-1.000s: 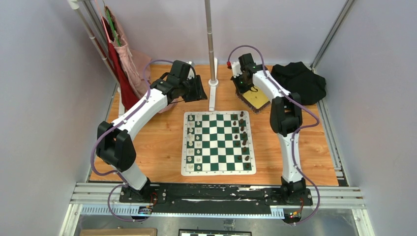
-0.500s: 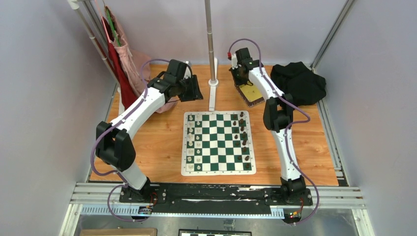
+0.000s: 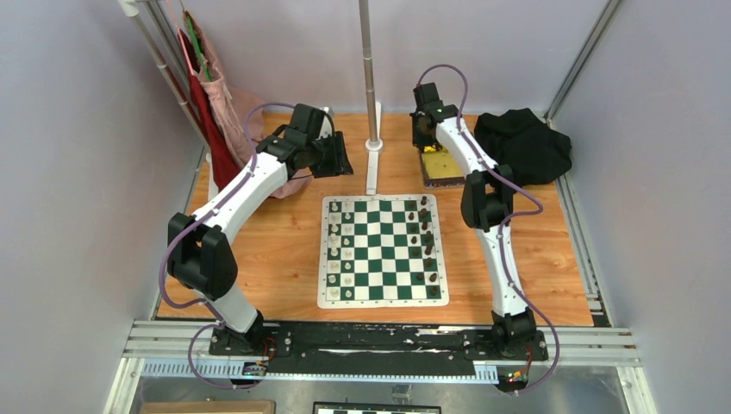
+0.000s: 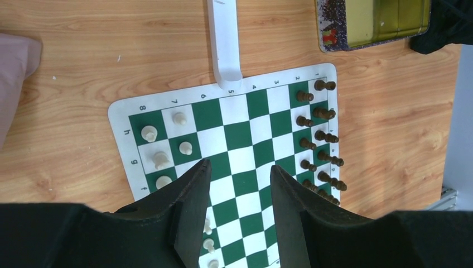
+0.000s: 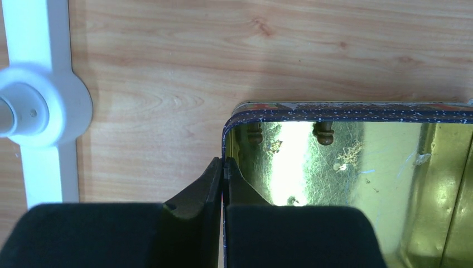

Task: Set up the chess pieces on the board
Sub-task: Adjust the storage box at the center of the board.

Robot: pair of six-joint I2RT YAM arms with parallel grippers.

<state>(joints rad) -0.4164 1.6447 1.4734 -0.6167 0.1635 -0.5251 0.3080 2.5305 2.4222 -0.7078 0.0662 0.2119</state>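
We note white tubular links and black joint housings on the left arm (image 3: pixel 248 186) and right arm (image 3: pixel 503 260). Purple cables (image 3: pixel 161 278) loop alongside. The fingers (image 4: pixel 191 207) are black.

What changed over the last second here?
The right gripper, shut on the wall of the tin, drew back toward the far edge. This swung the tin from skewed to roughly square with the table. The left gripper, open, drifted slightly left. The board and chess pieces stayed put.
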